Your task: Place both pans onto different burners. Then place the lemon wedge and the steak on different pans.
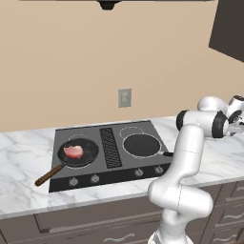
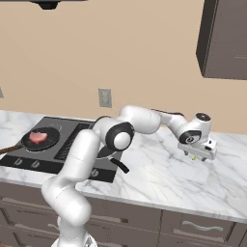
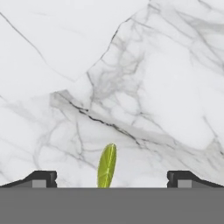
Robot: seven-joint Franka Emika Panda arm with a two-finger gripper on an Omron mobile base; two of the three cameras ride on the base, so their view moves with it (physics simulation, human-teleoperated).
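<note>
Both pans sit on the dark cooktop (image 1: pixel 110 177). The wooden-handled pan (image 1: pixel 90 150) is on a left burner and holds the pink steak (image 1: pixel 73 151). An all-dark pan (image 1: pixel 141 145) rests on a right burner with nothing in it. The arm reaches far right over the marble counter. My gripper (image 2: pixel 195 155) points down there, open, just above the small yellow-green lemon wedge (image 2: pixel 194 157). In the hand view the lemon wedge (image 3: pixel 107 166) lies on the marble between the two fingertips (image 3: pixel 43 178) of my gripper (image 3: pixel 111 179), touching neither.
A free burner ring (image 1: pixel 131 130) shows behind the dark pan. Knobs (image 1: pixel 95 178) line the cooktop's front. A wall outlet (image 1: pixel 125 97) is behind the cooktop and a dark upper cabinet (image 2: pixel 224 38) hangs above the right counter (image 2: pixel 159 178).
</note>
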